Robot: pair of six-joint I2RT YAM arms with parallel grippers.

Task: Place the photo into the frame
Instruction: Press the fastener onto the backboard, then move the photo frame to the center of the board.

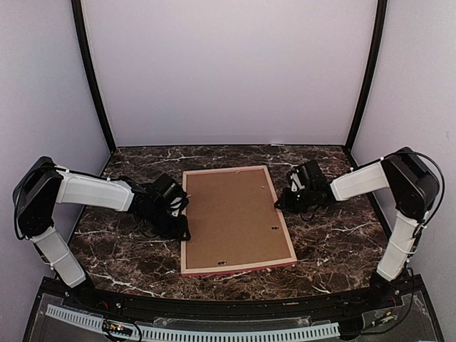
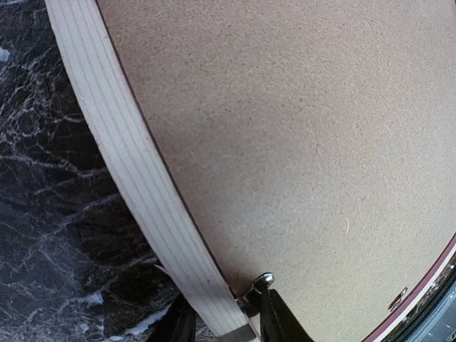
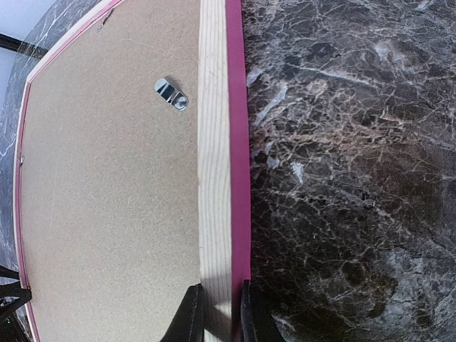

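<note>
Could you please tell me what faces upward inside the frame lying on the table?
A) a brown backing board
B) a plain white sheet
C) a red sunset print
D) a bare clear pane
A: in the overhead view a plain brown backing board fills the frame, and the right wrist view shows a small metal tab on that board.
</note>
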